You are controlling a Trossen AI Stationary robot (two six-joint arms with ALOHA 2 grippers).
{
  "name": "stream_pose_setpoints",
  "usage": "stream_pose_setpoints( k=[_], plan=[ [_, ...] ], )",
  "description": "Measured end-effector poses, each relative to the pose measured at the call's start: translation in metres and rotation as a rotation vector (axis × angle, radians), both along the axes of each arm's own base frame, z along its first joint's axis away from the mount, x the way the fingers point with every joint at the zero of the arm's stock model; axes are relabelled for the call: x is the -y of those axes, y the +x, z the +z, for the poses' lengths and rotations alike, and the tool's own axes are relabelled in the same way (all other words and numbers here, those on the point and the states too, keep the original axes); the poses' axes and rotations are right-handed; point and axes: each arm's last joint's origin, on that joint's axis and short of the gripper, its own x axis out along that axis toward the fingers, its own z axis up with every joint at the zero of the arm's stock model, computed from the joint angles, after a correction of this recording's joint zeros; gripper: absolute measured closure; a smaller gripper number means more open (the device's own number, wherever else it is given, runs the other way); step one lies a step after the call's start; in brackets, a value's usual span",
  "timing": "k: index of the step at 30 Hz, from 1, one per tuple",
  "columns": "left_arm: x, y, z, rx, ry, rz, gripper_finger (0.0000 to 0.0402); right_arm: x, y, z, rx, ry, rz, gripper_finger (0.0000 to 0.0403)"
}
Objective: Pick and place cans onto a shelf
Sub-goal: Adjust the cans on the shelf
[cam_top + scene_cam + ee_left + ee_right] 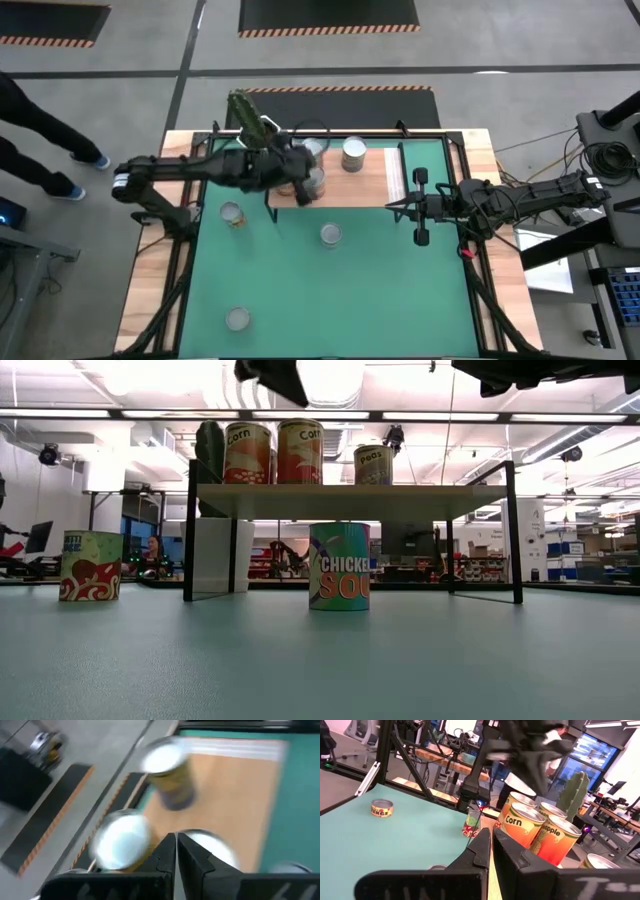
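Note:
Several cans stand upright on the shelf (365, 180), a light-wood top on a thin black frame; among them are a Corn can (247, 453) and a Peas can (373, 464). My left gripper (176, 845) is shut with nothing in it. It hovers over the cans at the shelf's left end (303, 190), above two white can tops (122, 840). My right gripper (390, 207) is shut and level, at the shelf's striped right end. A soup can (339, 566) stands on the mat in front of the shelf.
More cans rest on the green mat (400, 290): one at the left (232, 214), one near the front (237, 318). A cactus (250, 115) stands behind the shelf's left end. A person (30, 130) stands beyond the table's left side.

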Motion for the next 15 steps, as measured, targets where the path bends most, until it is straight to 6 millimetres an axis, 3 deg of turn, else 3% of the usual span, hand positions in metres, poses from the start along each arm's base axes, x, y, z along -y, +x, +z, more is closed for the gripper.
stream_pose_setpoints(
  k=[6, 15],
  plan=[
    [0.039, 0.013, -0.011, -0.032, 0.016, -0.156, 0.0402, 0.000, 0.000, 0.000, 0.000, 0.000, 0.000, 0.0394],
    [0.043, 0.030, -0.033, -0.097, 0.036, -0.146, 0.0402, 0.000, 0.000, 0.000, 0.000, 0.003, 0.000, 0.0394]
  ],
)
